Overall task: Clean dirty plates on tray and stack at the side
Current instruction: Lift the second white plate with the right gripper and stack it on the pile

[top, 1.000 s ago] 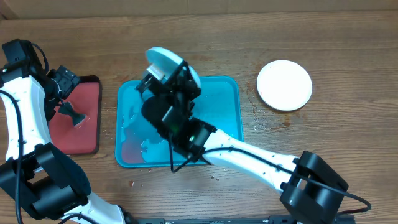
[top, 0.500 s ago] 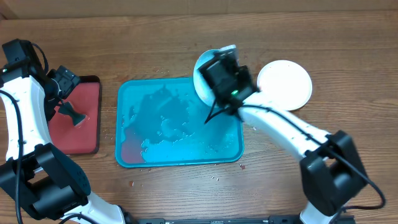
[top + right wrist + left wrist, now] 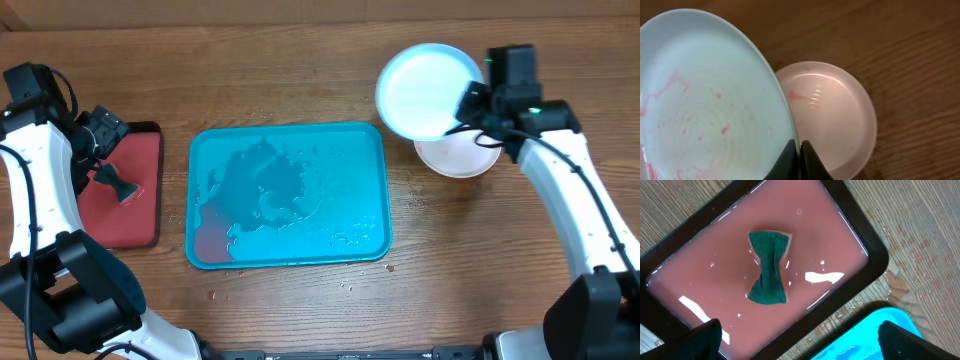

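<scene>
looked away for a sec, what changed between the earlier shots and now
The right hand, shut on the rim of the pale mint plate, carried it rightward from over the upper left of the tray to partly above the white plate at the side. The tray, the open left hand over the red tray and the sponge in it stayed put.

— Where do the lenses sit?
— One hangs high over my table, looking straight down, wide enough for the whole turquoise tray.
— And your wrists?
— Left wrist: close, facing down on the red tray and green sponge, a turquoise corner shared with the top view. Right wrist: nearer still, hard against the pale mint plate, the white plate beneath; the top view shows both.
</scene>
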